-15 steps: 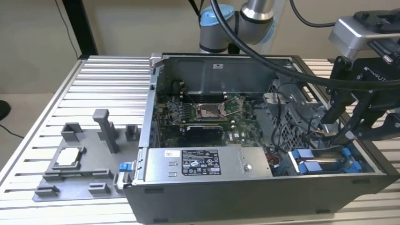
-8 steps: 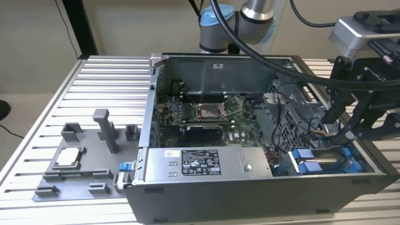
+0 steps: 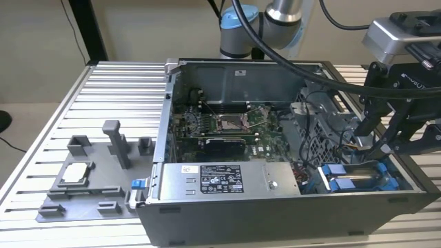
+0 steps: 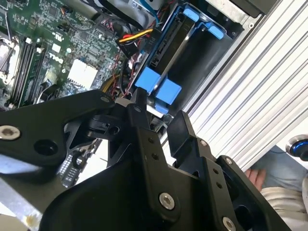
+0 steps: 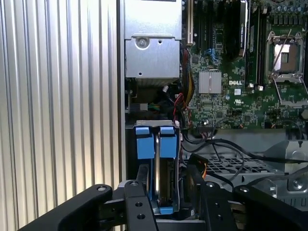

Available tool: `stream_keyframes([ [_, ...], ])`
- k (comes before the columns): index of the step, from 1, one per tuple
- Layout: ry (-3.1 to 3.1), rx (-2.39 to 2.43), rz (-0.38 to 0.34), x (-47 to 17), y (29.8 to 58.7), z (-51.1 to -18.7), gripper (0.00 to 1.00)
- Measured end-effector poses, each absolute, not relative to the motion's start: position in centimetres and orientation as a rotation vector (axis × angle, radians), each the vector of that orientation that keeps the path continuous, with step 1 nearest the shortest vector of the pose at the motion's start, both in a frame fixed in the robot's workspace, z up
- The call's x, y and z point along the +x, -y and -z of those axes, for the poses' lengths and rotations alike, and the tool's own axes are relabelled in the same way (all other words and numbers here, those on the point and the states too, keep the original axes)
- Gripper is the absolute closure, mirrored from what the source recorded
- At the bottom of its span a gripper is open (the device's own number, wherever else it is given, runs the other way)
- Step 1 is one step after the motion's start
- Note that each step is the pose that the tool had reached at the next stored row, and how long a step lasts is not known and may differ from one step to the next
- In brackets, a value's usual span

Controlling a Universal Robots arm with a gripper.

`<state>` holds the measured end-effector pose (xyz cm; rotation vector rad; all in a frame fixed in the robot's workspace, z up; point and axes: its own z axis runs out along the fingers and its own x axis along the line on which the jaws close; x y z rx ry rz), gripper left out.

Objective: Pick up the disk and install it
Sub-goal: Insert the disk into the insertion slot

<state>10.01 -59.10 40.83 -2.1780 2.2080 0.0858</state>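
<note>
Hovering over the open computer case [image 3: 276, 219], the claw [image 5: 167, 166] is seen with jaws parted, straddling the blue tabs [image 5: 143, 142] of the disk [image 3: 358, 180]; contact is not discernible. The disk is found lodged in the drive bay [image 4: 202, 67], at four o'clock in the exterior view. It is judged stiff, fairly heavy for its size and shock-sensitive — best gripped across the plastic frame's flanks, never by the thin tabs alone.

The disk [image 3: 358, 179] — silver-grey, blue-framed — sits in a corner of the open computer case [image 3: 276, 222].
</note>
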Motion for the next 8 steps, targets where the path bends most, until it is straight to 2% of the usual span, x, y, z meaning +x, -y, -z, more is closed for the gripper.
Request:
stream_keyframes([
  [7,-2.210,-2.180,-0.082,10.70,58.62,-40.48,1.00],
  [8,-2.210,-2.180,-0.081,10.79,58.51,-40.31,0.00],
])
